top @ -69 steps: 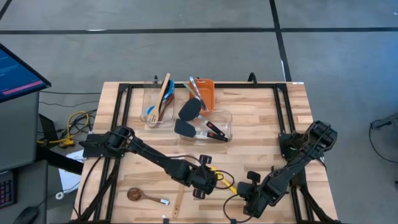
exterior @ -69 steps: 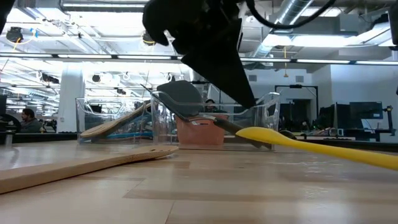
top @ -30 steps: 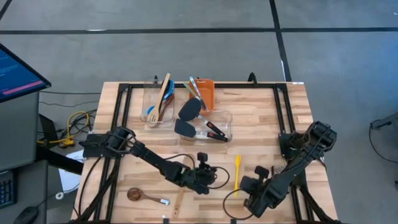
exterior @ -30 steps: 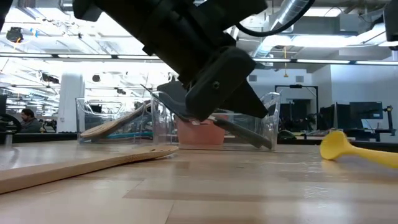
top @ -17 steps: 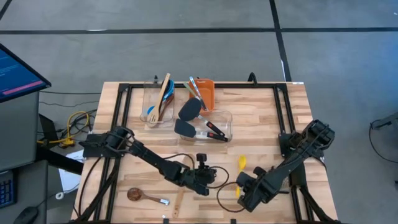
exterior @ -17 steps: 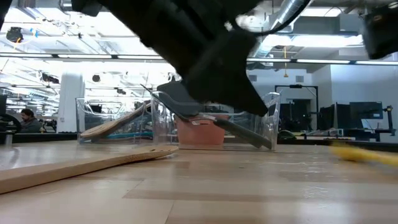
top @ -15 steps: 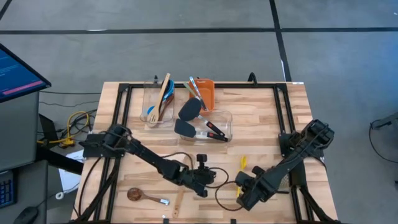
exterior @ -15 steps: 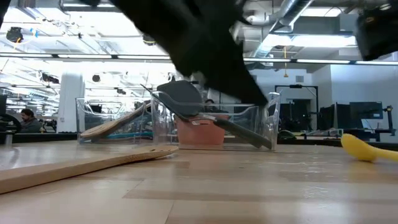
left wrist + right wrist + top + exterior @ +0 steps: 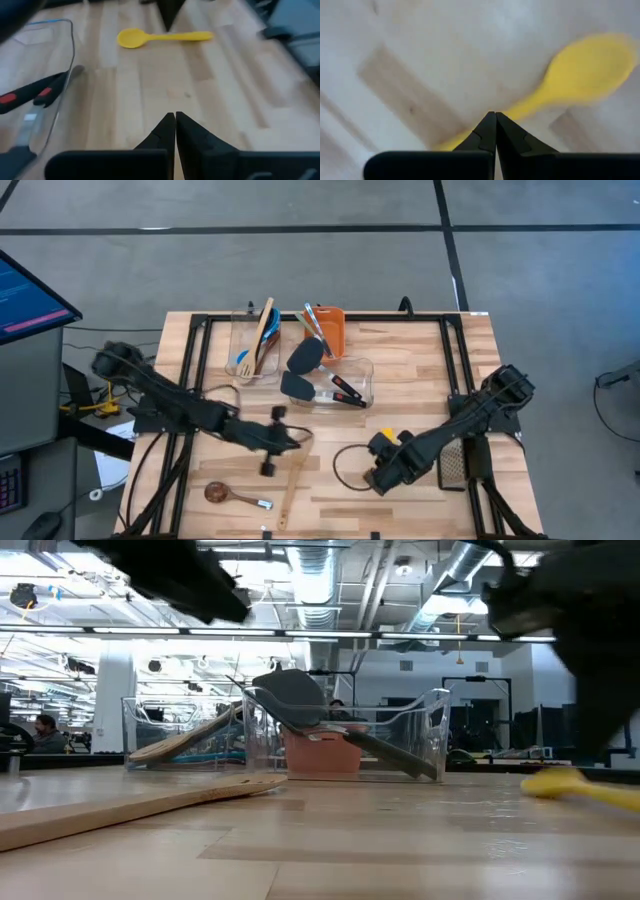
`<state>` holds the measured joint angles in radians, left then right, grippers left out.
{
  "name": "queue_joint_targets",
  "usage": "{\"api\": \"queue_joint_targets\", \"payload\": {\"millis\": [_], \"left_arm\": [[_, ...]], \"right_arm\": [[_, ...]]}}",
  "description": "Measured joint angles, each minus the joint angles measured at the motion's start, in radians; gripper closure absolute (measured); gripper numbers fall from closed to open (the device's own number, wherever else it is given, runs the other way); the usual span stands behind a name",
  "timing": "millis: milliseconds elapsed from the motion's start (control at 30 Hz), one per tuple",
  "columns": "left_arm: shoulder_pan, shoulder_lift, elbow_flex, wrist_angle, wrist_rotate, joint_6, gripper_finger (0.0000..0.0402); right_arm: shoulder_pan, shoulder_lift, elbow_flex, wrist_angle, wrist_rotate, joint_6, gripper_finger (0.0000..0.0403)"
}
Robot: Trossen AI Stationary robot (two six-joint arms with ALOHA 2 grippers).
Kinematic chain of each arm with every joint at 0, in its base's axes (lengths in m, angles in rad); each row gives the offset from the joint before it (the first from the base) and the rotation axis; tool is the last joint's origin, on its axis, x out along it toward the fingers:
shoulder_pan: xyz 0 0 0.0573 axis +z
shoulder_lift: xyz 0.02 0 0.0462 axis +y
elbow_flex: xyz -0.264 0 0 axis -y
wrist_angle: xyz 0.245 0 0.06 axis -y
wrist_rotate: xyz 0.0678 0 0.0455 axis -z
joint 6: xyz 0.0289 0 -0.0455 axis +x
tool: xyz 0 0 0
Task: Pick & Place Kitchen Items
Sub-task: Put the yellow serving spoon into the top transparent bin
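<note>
Right gripper (image 9: 495, 116) pinched closed, empty, over yellow spoon (image 9: 585, 67); left gripper (image 9: 175, 117) closed, empty, near table (image 9: 420, 380) centre.

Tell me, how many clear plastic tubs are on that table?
2. One clear tub stands near the far edge of the table, left of the orange bin. The second clear tub sits just in front of that bin, nearer the middle. None seems hidden.

Two tubs (image 9: 253, 350) and a bin (image 9: 331, 330) holding utensils stood at the back of the surface (image 9: 410, 370). A slotted spatula (image 9: 291, 483) and a wooden spoon (image 9: 232, 496) lay near the front left. A spoon (image 9: 160, 37) lay right of centre, beneath the right arm's fingers (image 9: 492, 131).
</note>
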<state>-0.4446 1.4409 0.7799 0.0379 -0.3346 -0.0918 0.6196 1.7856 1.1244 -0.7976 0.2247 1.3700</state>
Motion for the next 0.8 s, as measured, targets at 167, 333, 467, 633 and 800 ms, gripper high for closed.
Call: {"api": "queue_joint_targets", "payload": {"millis": [167, 333, 467, 633, 800], "left_arm": [[-0.003, -0.247, -0.17, 0.05, 0.055, -0.003, 0.0401], [-0.003, -0.47, -0.279, 0.06, 0.055, -0.026, 0.0401], [-0.003, -0.616, -0.342, 0.062, 0.055, -0.045, 0.0401], [-0.003, -0.74, -0.399, 0.059, 0.055, -0.045, 0.0401], [-0.003, -0.793, -0.425, 0.061, 0.055, -0.044, 0.0401]], "right_arm": [[-0.015, -0.062, 0.0, -0.032, 0.091, 0.07, 0.0403], [-0.032, -0.161, 0.0, -0.106, 0.135, 0.171, 0.0403], [-0.032, -0.223, 0.0, -0.149, 0.192, 0.258, 0.0403], [-0.006, -0.242, 0.0, -0.15, 0.23, 0.343, 0.0403], [0.052, -0.221, 0.0, -0.155, 0.246, 0.484, 0.0403]]}}
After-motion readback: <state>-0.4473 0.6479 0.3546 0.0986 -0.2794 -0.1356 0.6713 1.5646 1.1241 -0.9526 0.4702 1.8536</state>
